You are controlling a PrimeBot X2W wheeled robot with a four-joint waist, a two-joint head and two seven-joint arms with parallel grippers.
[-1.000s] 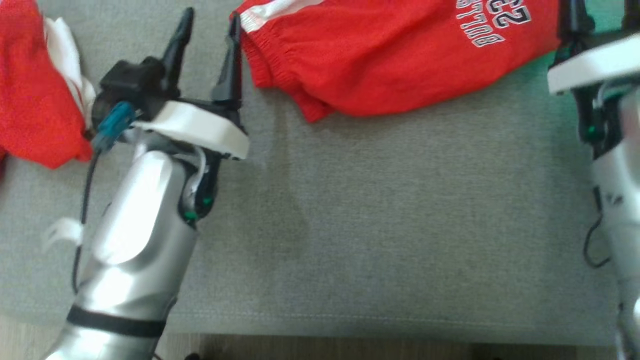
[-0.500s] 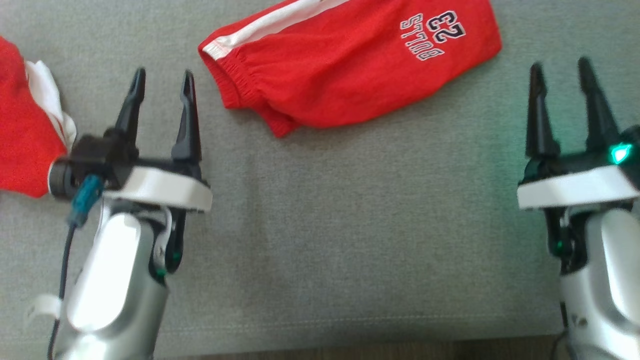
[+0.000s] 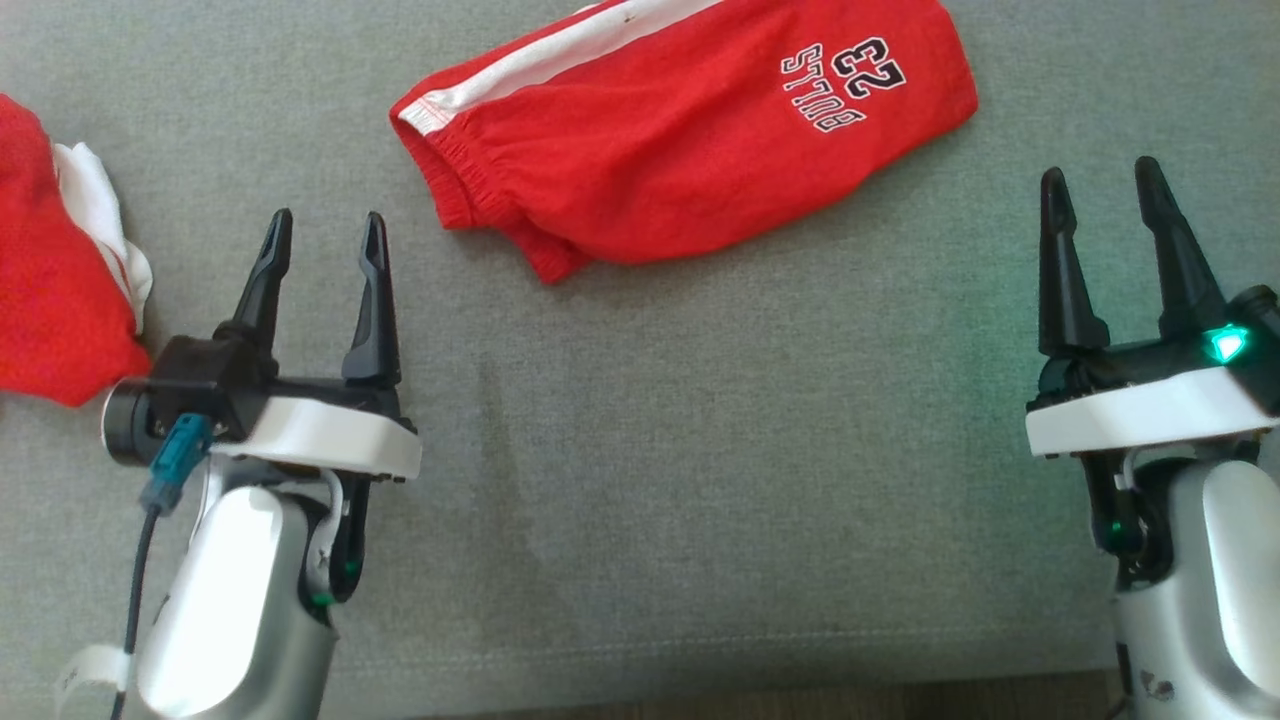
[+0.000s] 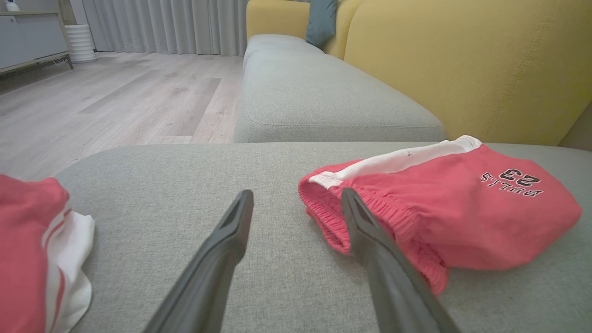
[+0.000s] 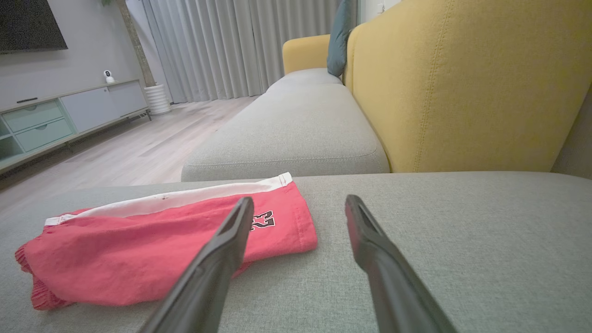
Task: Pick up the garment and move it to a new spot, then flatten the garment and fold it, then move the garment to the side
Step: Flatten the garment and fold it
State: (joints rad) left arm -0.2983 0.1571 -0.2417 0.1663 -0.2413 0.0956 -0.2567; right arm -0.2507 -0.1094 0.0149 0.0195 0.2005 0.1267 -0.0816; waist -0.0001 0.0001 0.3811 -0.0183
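Your shorts lay folded on the cushion, ahead of both grippers and clear of them. The left gripper and right gripper stood wide and empty. It looked as if only the move aside was left, so you needed to grip both ends without spoiling the fold.

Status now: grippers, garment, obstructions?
Left gripper open, empty. Right gripper open, empty. Red shorts on grey cushion, clear of both. Second red garment far left; path clear.
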